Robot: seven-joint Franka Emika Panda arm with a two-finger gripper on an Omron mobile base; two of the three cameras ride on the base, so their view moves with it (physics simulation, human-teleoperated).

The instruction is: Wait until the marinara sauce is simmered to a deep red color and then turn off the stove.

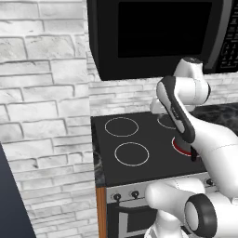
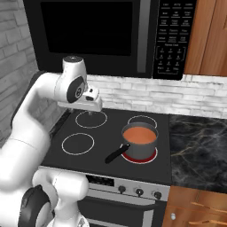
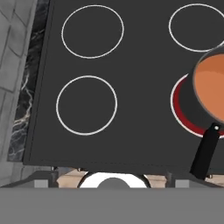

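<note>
Stove (image 2: 106,142): smooth black glass top, silver metal front; pot (image 2: 141,148): grey metal, black matt handle; marinara sauce (image 2: 139,135): smooth orange-red liquid; counter (image 2: 195,150): glossy dark marble; wall (image 1: 42,93): rough pale brick.

left burners (image 3: 87,105) bare; pot (image 2: 140,142) blocks front right; microwave (image 2: 102,31) overhead.

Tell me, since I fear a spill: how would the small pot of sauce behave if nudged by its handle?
The pot would probably slide or pivot rather than grip, since it sits on smooth black glass of the stove. The marinara sauce stands near the rim, so a jolt could slosh it over. The long black handle juts off one side, so lifting there would likely tilt it.
</note>
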